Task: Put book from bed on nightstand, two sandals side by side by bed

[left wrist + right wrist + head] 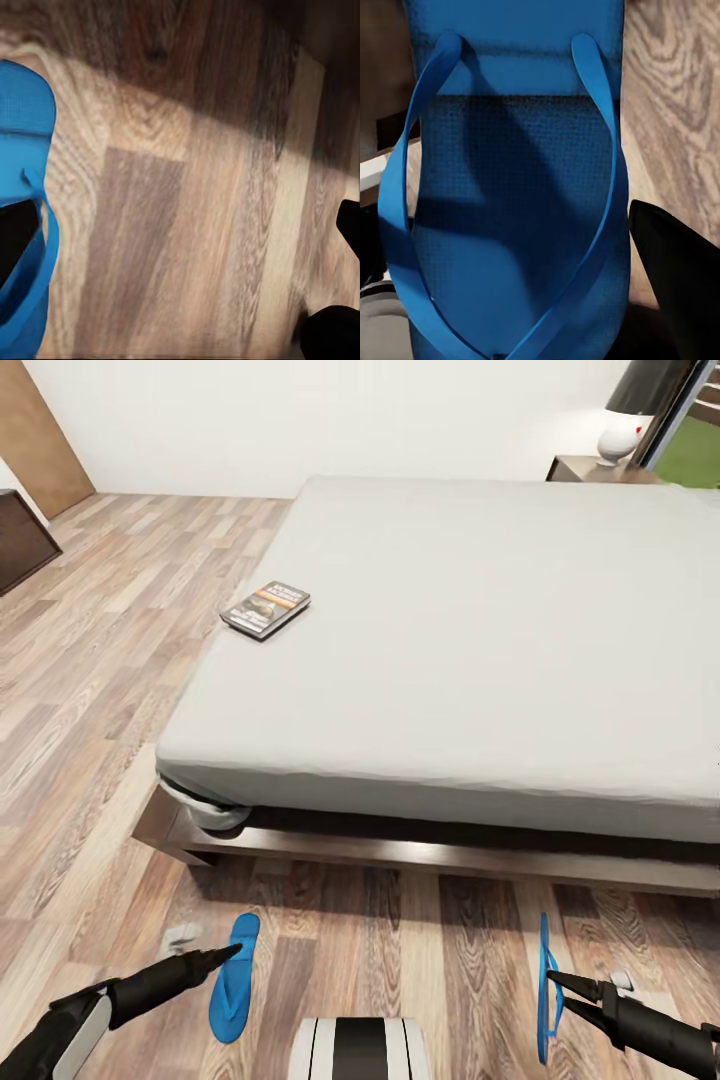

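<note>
Wood-plank bedroom floor (90, 690) | right gripper (556, 992) is holding one bright blue flip-flop (545, 990) on edge, jaws across its width | left gripper (225, 956), jaws wide open, is touching the other flat blue sandal (233, 978), lying heel-toward the grey-mattressed bed (470, 640) | dark paperback book (265, 607) is resting on the mattress.

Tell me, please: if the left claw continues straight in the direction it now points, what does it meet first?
Most likely the nearer blue sandal: the left claw has its tip right at that sandal's edge, aimed across it. Depth is unclear, so it might pass just above.
</note>
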Robot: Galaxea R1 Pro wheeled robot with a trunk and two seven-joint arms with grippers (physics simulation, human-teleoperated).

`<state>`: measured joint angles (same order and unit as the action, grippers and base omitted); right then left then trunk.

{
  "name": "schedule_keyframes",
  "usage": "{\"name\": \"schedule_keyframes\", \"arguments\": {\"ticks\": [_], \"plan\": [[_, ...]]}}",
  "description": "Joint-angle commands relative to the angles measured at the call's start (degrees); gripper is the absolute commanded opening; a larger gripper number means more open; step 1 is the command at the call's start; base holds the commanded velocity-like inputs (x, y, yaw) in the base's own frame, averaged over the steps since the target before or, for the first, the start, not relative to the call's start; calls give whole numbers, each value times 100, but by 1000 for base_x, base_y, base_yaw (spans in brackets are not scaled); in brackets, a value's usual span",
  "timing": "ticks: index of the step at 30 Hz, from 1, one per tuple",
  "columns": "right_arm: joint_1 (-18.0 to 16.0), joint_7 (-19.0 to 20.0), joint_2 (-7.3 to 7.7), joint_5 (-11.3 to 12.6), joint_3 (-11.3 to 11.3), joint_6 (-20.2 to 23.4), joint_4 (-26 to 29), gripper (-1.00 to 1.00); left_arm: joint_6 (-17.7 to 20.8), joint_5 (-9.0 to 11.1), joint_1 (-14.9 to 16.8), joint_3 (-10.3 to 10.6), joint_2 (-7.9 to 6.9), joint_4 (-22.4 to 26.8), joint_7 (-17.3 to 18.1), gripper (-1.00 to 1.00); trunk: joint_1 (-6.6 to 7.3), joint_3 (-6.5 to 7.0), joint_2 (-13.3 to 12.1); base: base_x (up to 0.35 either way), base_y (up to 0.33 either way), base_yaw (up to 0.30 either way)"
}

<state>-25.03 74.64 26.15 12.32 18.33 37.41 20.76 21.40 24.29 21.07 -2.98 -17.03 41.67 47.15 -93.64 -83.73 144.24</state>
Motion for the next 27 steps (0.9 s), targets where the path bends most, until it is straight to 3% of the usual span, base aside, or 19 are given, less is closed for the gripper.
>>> {"name": "schedule_keyframes", "arguments": {"ticks": [1, 3, 8, 12, 14, 17, 20, 22, 24, 27], "plan": [[-2, -145, -12, 2, -9, 43, -1, -100, -235, 52, -3, -28, -13, -330, 156, 100, 3, 20, 0, 0, 0, 0], [-2, -489, -18, 0, -23, 40, 3, -100, -439, 58, -5, -35, -10, -509, 290, 100, 8, 64, -3, 0, 0, 0], [-2, -2369, -26, -18, -39, 22, 130, -100, -579, 67, -6, -44, -10, -666, 581, 100, 21, 175, -10, 0, 0, 0], [-2, -3798, -110, -34, -81, 15, 697, -100, -579, 67, -6, -44, -11, -670, 631, 100, 32, 263, -15, 0, 0, 0], [-2, -4168, -145, -41, -88, -82, 796, -100, -577, 67, -6, -44, -11, -670, 635, 100, 37, 308, -18, 0, 0, 0], [-2, -4672, -167, -93, -105, -687, 820, -100, -576, 67, -6, -44, -9, -669, 642, 100, 42, 352, -20, 0, 0, 0], [-2, -5762, -185, -595, -167, -958, 823, -100, -576, 67, -6, -44, -3, -669, 635, 100, 42, 352, -20, 0, 0, 0], [-2, -6290, -293, -869, -176, -993, 822, -100, -576, 67, -6, -44, -3, -669, 631, 100, 42, 352, -20, 0, 0, 0], [-2, -6715, -531, -1072, -181, -1009, 805, -100, -574, 67, -6, -44, 1, -669, 630, 100, 42, 352, -20, 0, 0, 0], [-2, -6904, -668, -1242, -187, -1014, 800, -100, -569, 74, -6, -44, 5, -675, 622, 100, 42, 352, -20, 0, 0, 0]]}}
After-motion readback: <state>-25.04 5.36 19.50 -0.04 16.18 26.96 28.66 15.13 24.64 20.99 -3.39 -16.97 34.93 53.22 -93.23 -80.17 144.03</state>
